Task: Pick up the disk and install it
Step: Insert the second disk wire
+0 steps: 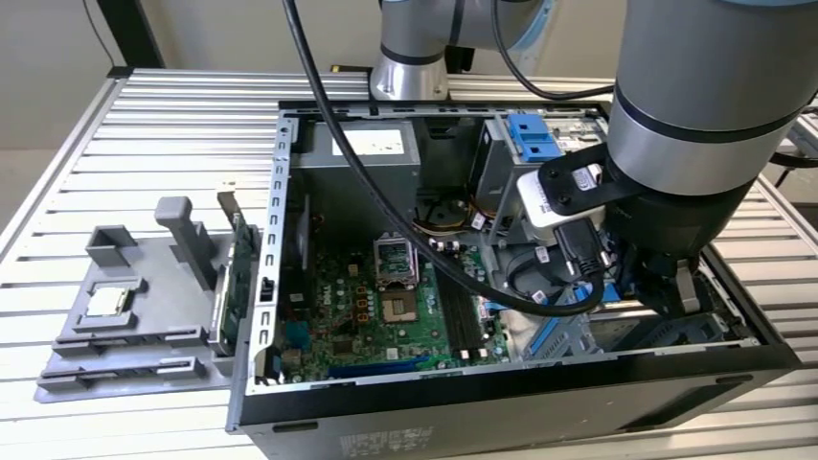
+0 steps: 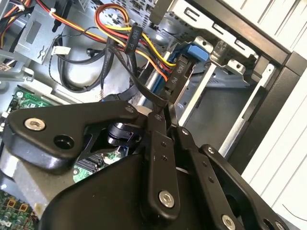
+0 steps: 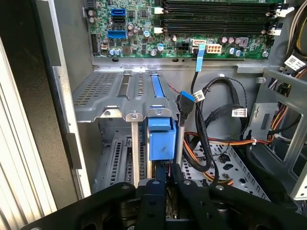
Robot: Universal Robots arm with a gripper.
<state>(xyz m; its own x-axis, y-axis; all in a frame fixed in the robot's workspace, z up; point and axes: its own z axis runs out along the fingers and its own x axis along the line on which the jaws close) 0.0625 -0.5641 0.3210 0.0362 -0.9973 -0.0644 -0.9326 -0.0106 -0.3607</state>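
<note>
The disk shows as a blue plastic rail (image 3: 160, 136) standing in the metal drive cage (image 3: 110, 96) at the case's front corner. Its silver body is hidden by the cage. In the second wrist view the blue rail (image 2: 196, 51) lies just beyond my fingertips. My gripper (image 3: 165, 176) is shut, its tips together right at the blue rail's near end, and I cannot tell whether they touch it. The second wrist view also has the gripper (image 2: 165, 109) shut, with a black cable crossing it. In the exterior view the gripper (image 1: 665, 292) hangs low inside the case over blue rail parts (image 1: 569, 337).
The open computer case (image 1: 511, 402) lies on a slatted metal table. Motherboard (image 1: 383, 297), a grey power-supply box (image 1: 358, 144) and loose cables (image 3: 211, 110) crowd the inside. Another blue bay part (image 1: 531, 134) sits at the far corner. A grey fixture (image 1: 128, 345) holding a small chip (image 1: 105, 300) stands at the exterior view's left.
</note>
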